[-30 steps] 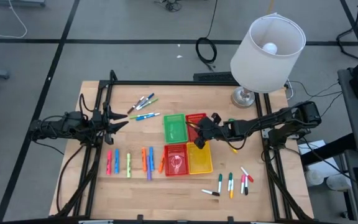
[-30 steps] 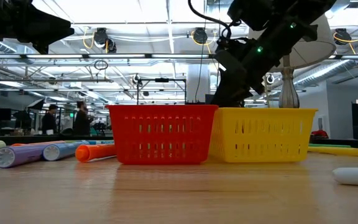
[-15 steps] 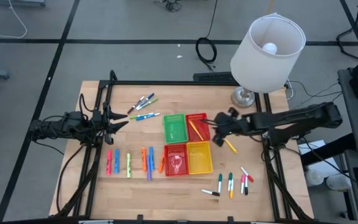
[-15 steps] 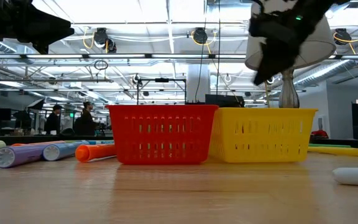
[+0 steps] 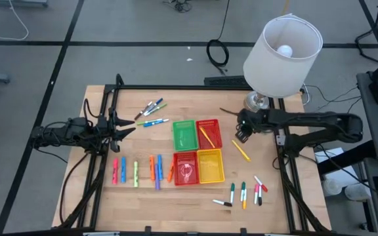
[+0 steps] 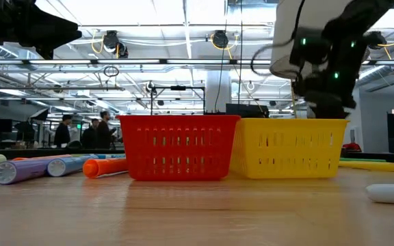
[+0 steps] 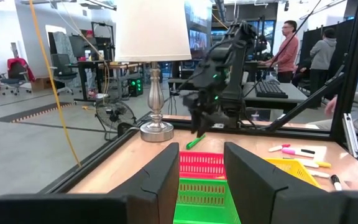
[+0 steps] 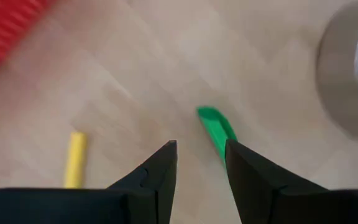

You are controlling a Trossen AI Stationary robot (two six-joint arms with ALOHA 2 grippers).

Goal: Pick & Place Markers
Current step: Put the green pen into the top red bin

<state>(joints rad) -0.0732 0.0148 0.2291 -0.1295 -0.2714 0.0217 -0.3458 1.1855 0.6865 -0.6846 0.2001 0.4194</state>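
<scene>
On the wooden surface [image 5: 97,190], I am looking down at a big lamp [image 5: 282,46] standing at the far right corner, then four small baskets clustered in the middle: green basket [image 5: 184,134], far red basket [image 5: 209,133], near red basket [image 5: 186,168] and yellow basket [image 5: 210,166]. I am holding the right claw [image 5: 242,131] just right of the far red basket, near the lamp's base, its fingers [image 8: 160,171] standing apart with nothing between them. Under it a green marker [image 8: 217,130] is lying on the wood, a yellow marker [image 5: 241,151] just nearer. I am keeping the left claw [image 5: 125,126] waiting at the left edge, fingers parted and empty. Other markers are lying in a left row [image 5: 140,172], a far-left bunch [image 5: 151,109], and a near-right group [image 5: 245,194]; one is sitting in the far red basket. I am judging these sticks light, stiff and smooth, likely to roll, so I would be pinching one across its middle.
</scene>
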